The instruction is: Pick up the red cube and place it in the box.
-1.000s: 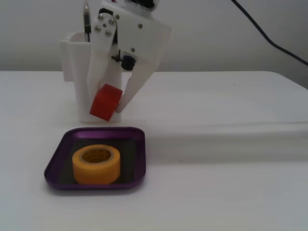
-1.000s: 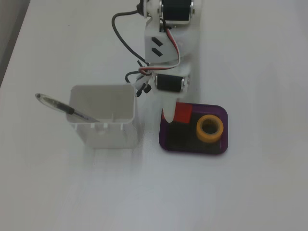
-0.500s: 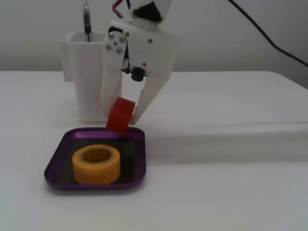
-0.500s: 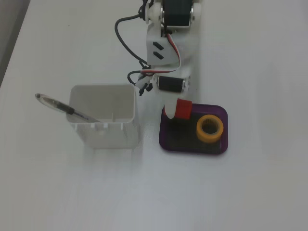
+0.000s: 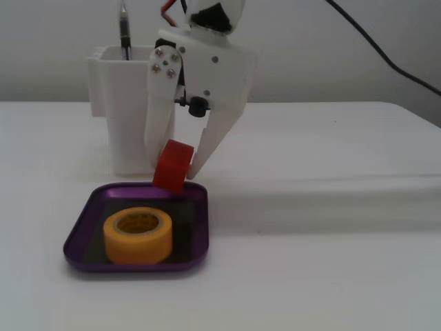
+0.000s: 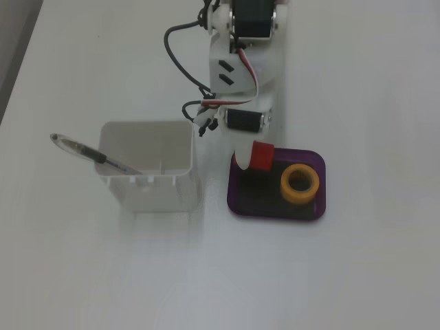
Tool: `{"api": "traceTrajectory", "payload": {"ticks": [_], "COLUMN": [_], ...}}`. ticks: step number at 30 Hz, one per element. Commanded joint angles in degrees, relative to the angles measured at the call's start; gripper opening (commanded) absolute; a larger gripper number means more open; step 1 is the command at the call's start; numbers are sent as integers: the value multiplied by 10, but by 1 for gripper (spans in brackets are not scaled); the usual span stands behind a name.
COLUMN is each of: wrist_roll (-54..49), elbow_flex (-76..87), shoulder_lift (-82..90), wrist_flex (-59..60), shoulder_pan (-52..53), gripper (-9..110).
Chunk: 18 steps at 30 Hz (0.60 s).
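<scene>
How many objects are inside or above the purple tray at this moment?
2. The yellow tape roll lies on the floor of the purple tray. The red cube is held in the claw over the tray's rear edge.

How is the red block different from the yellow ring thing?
The red cube is a solid block; the yellow tape roll is a ring with a hole in it. The red cube is smaller than the tape roll. The red cube sits tilted between the pincer fingers at the back edge of the purple box, while the tape roll lies flat on the box's floor. Both are over the same box.
</scene>
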Motion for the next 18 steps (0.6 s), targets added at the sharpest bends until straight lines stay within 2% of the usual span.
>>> {"api": "traceTrajectory", "payload": {"ticks": [1, 4, 10, 18], "wrist_roll": [4, 5, 17, 44], "elbow_flex": [-5, -5, -12, -115], "shoulder_lift": [8, 14, 18, 142], "wrist_flex": [0, 1, 6, 101], "shoulder_pan": [-4, -9, -25, -26], "gripper": [14, 18, 18, 18]}}
